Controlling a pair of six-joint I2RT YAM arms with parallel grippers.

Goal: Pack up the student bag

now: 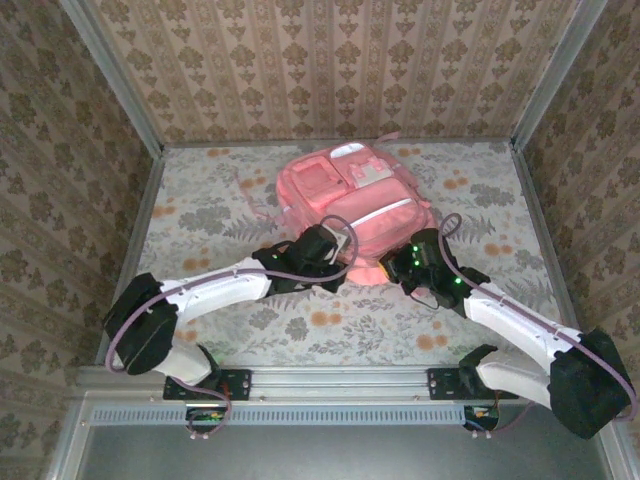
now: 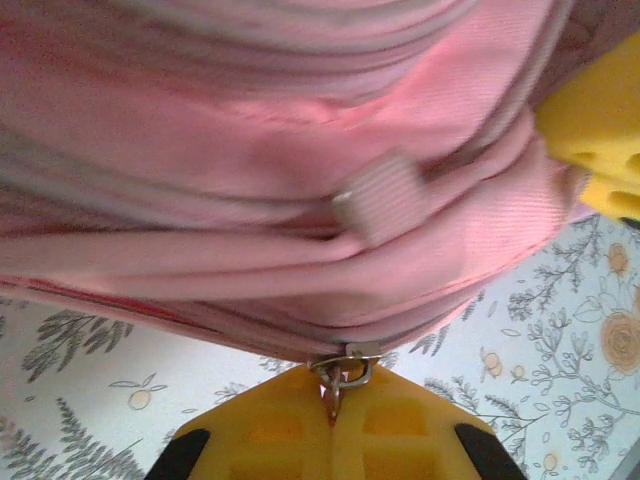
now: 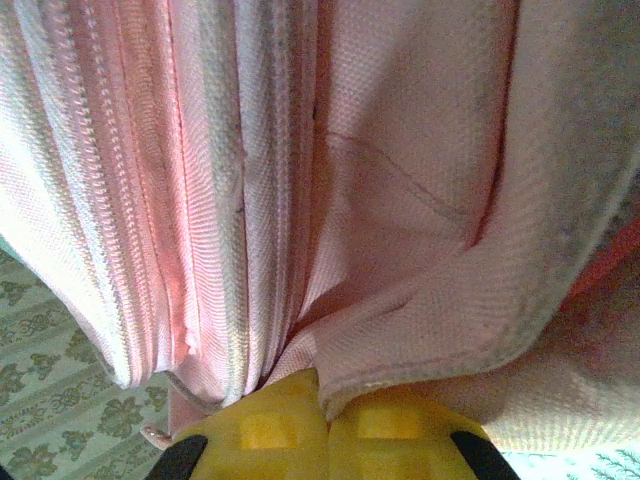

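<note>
Right, the student bag [image 1: 350, 200] lies on the floral table [image 1: 250, 330], toward the far middle, front pockets facing up. My left end effector [image 2: 335, 390] is clenched on the metal zipper pull [image 2: 342, 370] at the bag's near edge. My right end effector [image 3: 320, 400] is clamped on a fold of pink fabric [image 3: 400, 340] beside a zip line. Both are at the bag's near side, close together.
</note>
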